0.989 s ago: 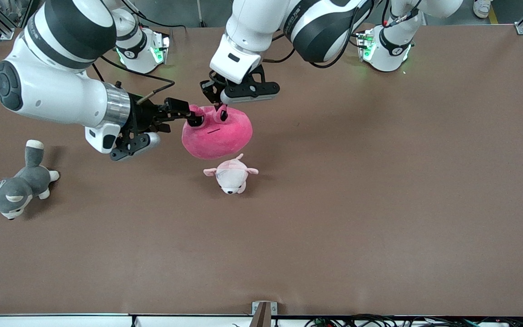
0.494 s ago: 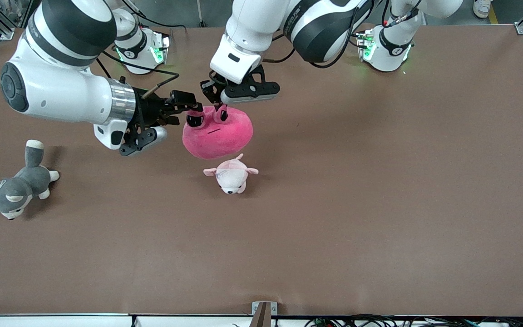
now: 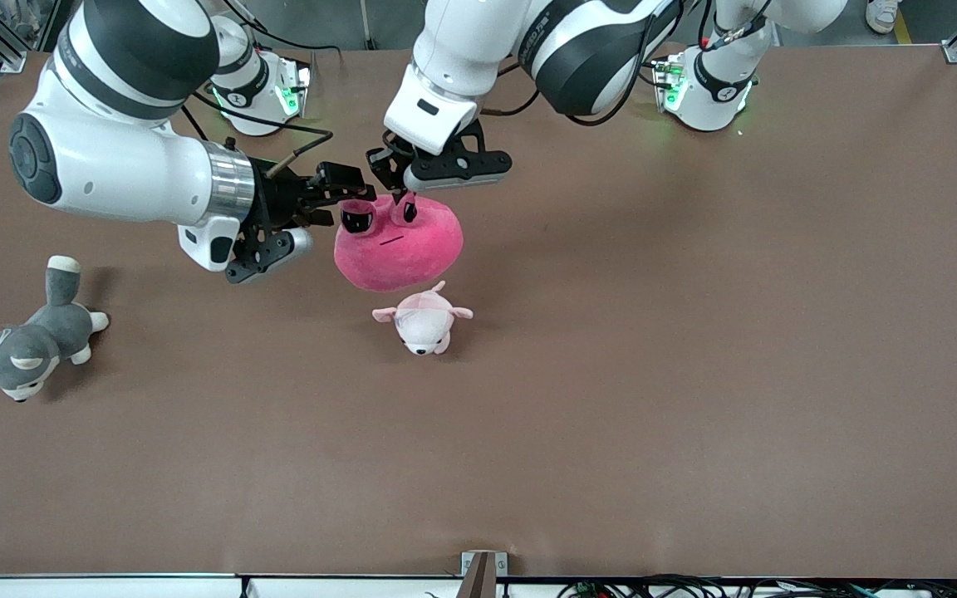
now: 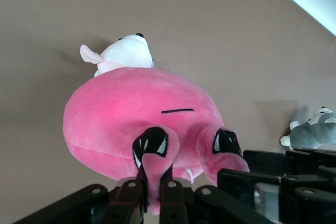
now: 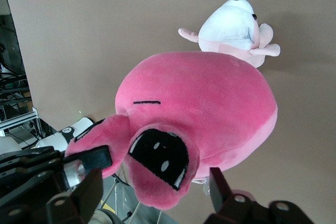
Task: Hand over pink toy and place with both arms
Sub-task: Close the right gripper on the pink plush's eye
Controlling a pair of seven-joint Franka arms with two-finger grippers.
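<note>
The hot-pink toy hangs in the air over the middle of the table, angry eyes toward the front camera. My left gripper is above it, shut on one ear flap and carrying its weight. My right gripper comes in from the side, level with the toy's top. It is open, with a finger on each side of the other ear flap and gaps between. The toy fills both wrist views.
A small pale pink-and-white plush lies on the brown table just below the hanging toy, nearer the front camera. A grey-and-white plush dog lies at the right arm's end of the table.
My right gripper has moved in toward the toy, so its open fingers now straddle the second ear flap. The left gripper and the toy have stayed in place.
</note>
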